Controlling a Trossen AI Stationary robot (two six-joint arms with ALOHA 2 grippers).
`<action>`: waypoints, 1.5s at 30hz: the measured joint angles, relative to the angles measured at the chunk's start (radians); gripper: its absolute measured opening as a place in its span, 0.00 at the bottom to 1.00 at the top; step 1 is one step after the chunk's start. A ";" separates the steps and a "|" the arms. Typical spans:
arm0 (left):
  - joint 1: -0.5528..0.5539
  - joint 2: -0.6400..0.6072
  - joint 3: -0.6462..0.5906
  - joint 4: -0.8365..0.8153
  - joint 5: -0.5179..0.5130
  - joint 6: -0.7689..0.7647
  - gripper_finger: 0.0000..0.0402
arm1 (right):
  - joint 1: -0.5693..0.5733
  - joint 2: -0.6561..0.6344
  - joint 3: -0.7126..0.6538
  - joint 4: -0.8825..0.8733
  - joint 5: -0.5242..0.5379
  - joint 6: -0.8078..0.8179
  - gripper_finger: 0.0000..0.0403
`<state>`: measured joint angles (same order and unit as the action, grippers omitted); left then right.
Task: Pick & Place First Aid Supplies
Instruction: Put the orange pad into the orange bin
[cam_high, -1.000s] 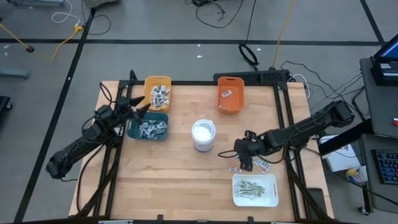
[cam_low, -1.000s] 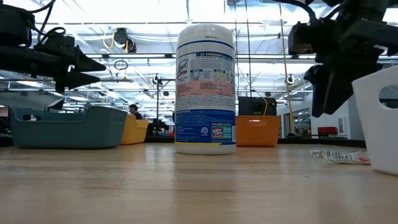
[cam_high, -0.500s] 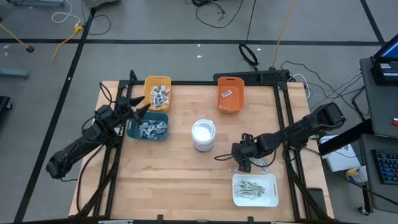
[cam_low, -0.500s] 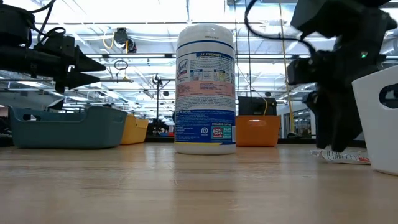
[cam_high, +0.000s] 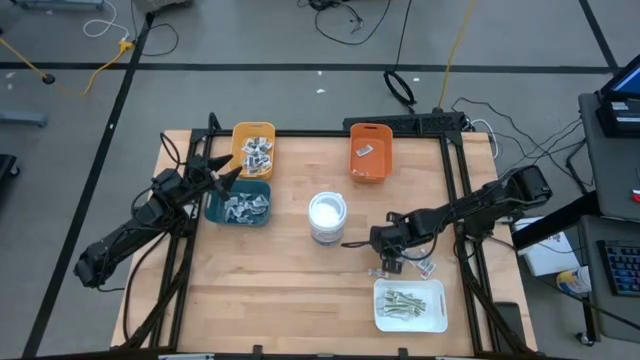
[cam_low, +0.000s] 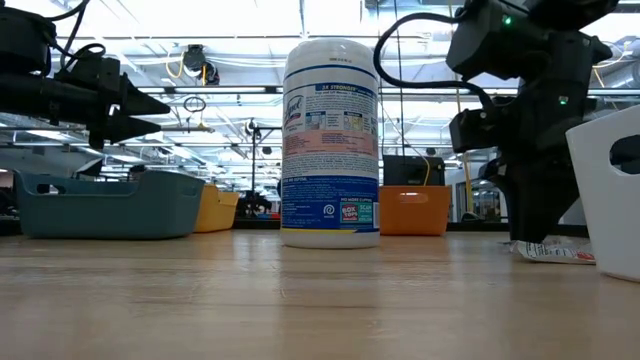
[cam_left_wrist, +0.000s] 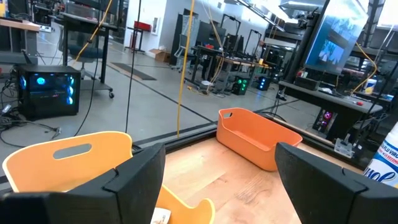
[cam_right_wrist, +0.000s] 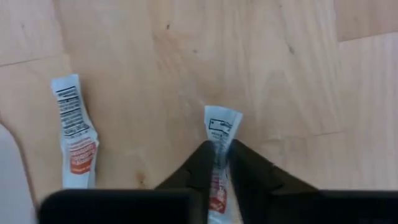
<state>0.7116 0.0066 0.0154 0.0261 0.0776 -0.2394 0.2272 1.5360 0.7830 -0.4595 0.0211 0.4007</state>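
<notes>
Several white-and-red sachets lie on the wood near the table's right side: one (cam_right_wrist: 222, 127) between my right gripper's fingers, the others (cam_right_wrist: 76, 135) loose beside it. My right gripper (cam_right_wrist: 217, 163) (cam_high: 386, 264) points steeply down at the table and is shut on the first sachet. In the low view it (cam_low: 530, 232) stands just above a sachet (cam_low: 556, 252). My left gripper (cam_high: 232, 168) (cam_left_wrist: 217, 168) hangs open and level over the yellow bin (cam_high: 252, 148) and teal bin (cam_high: 238, 205), touching nothing. My right gripper pinches the sachet between its two fingers at about mid-length (cam_right_wrist: 218, 149), on its two long edges. The fingers come from above, slanting down, and lie across the packet. The sachet's white printed end (cam_right_wrist: 224, 121) sticks out past the fingertips and lies on the table.
A wipes canister (cam_high: 327, 215) stands at the table's middle, left of my right gripper. An orange bin (cam_high: 369, 152) sits at the far edge. A white tray (cam_high: 410, 305) with pale-green strips lies near the front right. Packets fill the yellow and teal bins.
My right gripper has come down toward the table and shifted a little toward the left, ending low over the sachets next to the white tray. My left arm has kept still.
</notes>
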 joint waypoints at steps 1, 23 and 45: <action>0.000 0.000 0.000 0.000 0.000 0.000 0.76 | 0.000 0.000 0.000 0.000 -0.002 -0.002 0.06; 0.000 0.000 0.000 0.000 0.000 0.000 0.76 | -0.024 -0.138 0.165 -0.277 -0.081 -0.218 0.00; 0.000 0.000 0.000 0.000 0.000 0.000 0.76 | -0.423 -0.153 0.376 -0.477 -0.095 -0.655 0.00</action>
<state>0.7117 0.0067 0.0154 0.0261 0.0780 -0.2394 -0.1962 1.3827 1.1592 -0.9364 -0.0742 -0.2547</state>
